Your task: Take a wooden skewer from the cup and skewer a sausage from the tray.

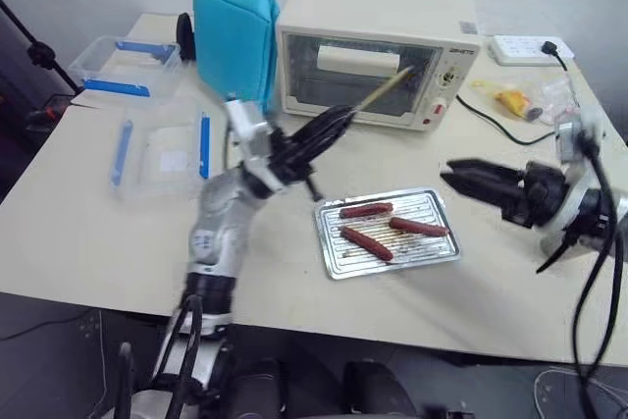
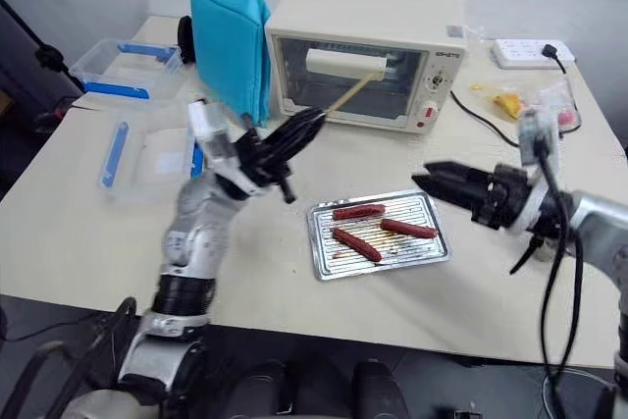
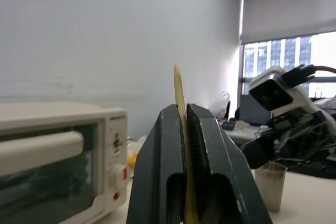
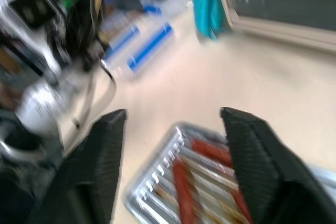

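My left gripper (image 1: 337,123) is raised over the table in front of the oven and is shut on the wooden skewer (image 1: 385,89). The pointed tip of the skewer (image 3: 179,90) sticks out past the fingers (image 3: 157,145), up towards the oven door. The metal tray (image 1: 327,239) lies at the table's middle with three sausages in it (image 1: 366,210) (image 1: 419,227) (image 1: 366,242). My right gripper (image 1: 449,173) hovers just right of the tray, pointing at it, open and with nothing in it (image 4: 173,116). A beige cup (image 3: 270,184) stands on the table below the right arm.
A cream toaster oven (image 1: 373,51) stands at the back with a teal cloth bag (image 1: 235,36) to its left. Clear blue-clipped boxes (image 1: 162,149) (image 1: 128,66) lie at the left. A power strip (image 1: 525,46) and a small plastic bag (image 1: 515,100) are at the back right.
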Robot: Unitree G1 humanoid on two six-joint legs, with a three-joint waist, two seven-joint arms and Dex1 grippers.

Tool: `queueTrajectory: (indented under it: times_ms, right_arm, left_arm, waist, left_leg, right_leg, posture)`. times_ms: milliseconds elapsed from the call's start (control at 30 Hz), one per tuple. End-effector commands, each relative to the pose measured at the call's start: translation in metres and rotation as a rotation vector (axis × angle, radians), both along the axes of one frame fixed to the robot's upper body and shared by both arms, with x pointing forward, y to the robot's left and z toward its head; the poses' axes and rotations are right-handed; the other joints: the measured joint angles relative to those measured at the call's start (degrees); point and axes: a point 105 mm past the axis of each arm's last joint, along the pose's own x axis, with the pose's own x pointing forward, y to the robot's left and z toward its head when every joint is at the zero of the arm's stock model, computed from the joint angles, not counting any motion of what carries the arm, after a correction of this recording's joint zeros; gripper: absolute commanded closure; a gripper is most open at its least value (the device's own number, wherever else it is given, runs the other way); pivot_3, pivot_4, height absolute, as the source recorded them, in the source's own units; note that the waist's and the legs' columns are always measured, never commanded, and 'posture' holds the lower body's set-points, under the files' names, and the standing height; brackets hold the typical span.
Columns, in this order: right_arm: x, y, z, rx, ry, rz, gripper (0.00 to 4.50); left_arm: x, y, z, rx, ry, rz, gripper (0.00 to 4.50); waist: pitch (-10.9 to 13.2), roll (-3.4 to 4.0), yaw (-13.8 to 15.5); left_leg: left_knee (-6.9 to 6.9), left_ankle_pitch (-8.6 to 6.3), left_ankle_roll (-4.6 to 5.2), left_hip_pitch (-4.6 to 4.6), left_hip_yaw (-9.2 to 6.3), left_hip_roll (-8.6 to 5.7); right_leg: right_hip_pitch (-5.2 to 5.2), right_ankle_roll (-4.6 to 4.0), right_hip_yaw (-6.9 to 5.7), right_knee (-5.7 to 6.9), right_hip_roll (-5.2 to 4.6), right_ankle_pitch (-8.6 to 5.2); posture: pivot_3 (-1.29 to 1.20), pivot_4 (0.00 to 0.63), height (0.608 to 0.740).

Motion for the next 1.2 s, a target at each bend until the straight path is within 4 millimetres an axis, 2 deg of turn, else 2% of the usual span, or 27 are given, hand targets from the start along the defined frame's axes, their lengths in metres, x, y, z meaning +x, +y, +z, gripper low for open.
queueTrajectory:
  times_ms: [33,67,100,267,333,467,600,700,800,900,1000,1200]
  right_arm:
    - [-0.019,-0.003,-0.022,-0.254,-0.152,0.110,0.47]
    - [-0.024,-0.005,-0.030,-0.284,-0.161,0.125,0.12]
    - [-0.027,-0.007,-0.037,-0.300,-0.173,0.130,0.02]
    - [-0.044,-0.021,-0.068,-0.358,-0.181,0.137,0.02]
    - [-0.046,-0.026,-0.073,-0.370,-0.194,0.127,0.02]
    - [-0.049,-0.053,-0.089,-0.421,-0.162,0.076,0.02]
    - [-0.047,-0.050,-0.088,-0.397,-0.173,0.082,0.02]
    - [-0.039,-0.022,-0.077,-0.341,-0.158,0.134,0.02]
    - [-0.029,0.013,-0.069,-0.367,-0.093,0.182,0.02]
    - [-0.016,0.035,-0.066,-0.407,-0.039,0.161,0.02]
    - [-0.003,0.058,-0.073,-0.526,-0.002,0.151,0.02]
    - [0.019,0.099,-0.075,-0.540,-0.029,0.139,0.02]
  left_arm:
    - [-0.015,0.040,-0.012,0.077,0.016,0.051,4.50]
    - [-0.018,0.051,-0.019,0.104,0.038,0.076,4.50]
    - [-0.022,0.060,-0.025,0.127,0.057,0.097,4.50]
    - [-0.037,0.100,-0.046,0.188,0.155,0.216,4.50]
    - [-0.040,0.107,-0.050,0.199,0.175,0.238,4.50]
    - [-0.051,0.130,-0.068,0.223,0.262,0.315,4.50]
    - [-0.055,0.131,-0.068,0.221,0.282,0.319,4.50]
    - [-0.057,0.134,-0.068,0.224,0.294,0.317,4.50]
    - [-0.059,0.137,-0.068,0.242,0.309,0.309,4.50]
    - [-0.060,0.140,-0.071,0.254,0.324,0.306,4.50]
    - [-0.060,0.141,-0.076,0.263,0.338,0.303,4.50]
    - [-0.060,0.133,-0.074,0.249,0.335,0.295,4.50]
  waist:
    - [0.0,0.00,-0.1]
    - [0.0,0.00,-0.1]
    - [0.0,0.00,-0.1]
    - [0.0,-0.05,0.1]
    - [0.0,-0.05,0.0]
    - [0.0,-0.05,-0.1]
    - [0.0,-0.06,-0.2]
    - [0.0,-0.05,-0.5]
    - [0.0,-0.05,-1.3]
    - [0.0,-0.05,-1.5]
    - [0.0,-0.05,-1.5]
    - [0.0,-0.09,-1.4]
  left_leg:
    - [0.00,0.00,0.00,0.00,-0.01,0.02]
    - [-0.02,0.00,-0.01,0.02,-0.01,0.03]
    - [-0.01,0.01,-0.03,0.03,-0.01,0.03]
    - [0.11,0.02,-0.03,0.18,-0.13,-0.02]
    - [0.05,0.00,-0.04,0.37,-0.17,-0.02]
    - [-0.23,-0.16,-0.03,1.08,-0.13,-0.01]
    - [-0.55,-0.25,0.04,1.20,-0.15,0.00]
    - [-0.61,-0.13,-0.17,1.20,-0.12,0.02]
    - [-0.69,-0.08,-0.25,1.19,-0.14,0.04]
    - [-0.73,-0.06,-0.29,1.13,-0.19,0.05]
    - [-0.76,-0.05,-0.30,1.08,-0.20,0.03]
    - [-0.82,-0.06,-0.32,0.90,-0.20,0.02]
  right_leg:
    - [0.00,0.00,0.00,-0.02,0.01,0.00]
    - [0.01,0.00,0.00,-0.02,0.02,0.00]
    - [0.01,0.00,0.01,-0.01,0.01,0.00]
    - [0.26,0.00,-0.05,-0.18,-0.12,0.00]
    - [0.48,0.00,-0.07,-0.32,-0.13,0.00]
    - [1.16,-0.03,-0.05,-0.62,-0.13,-0.02]
    - [1.20,-0.07,-0.06,-0.81,-0.14,-0.02]
    - [1.16,-0.08,-0.05,-0.82,-0.13,-0.01]
    - [1.09,-0.09,-0.06,-0.78,-0.13,-0.01]
    - [0.96,-0.16,-0.07,-0.73,-0.15,-0.02]
    - [0.88,-0.20,-0.08,-0.77,-0.21,-0.02]
    - [0.71,-0.24,-0.12,-0.83,-0.24,-0.04]
  posture:
    - [0.00,0.150,0.740]
    - [0.00,0.150,0.740]
    - [0.00,0.150,0.740]
    - [0.00,0.150,0.740]
    - [0.00,0.150,0.740]
    - [0.00,0.150,0.740]
    - [0.00,0.150,0.740]
    - [0.00,0.150,0.740]
    - [0.00,0.150,0.740]
    - [0.00,0.150,0.740]
    - [0.00,0.150,0.740]
    - [0.00,0.150,0.740]
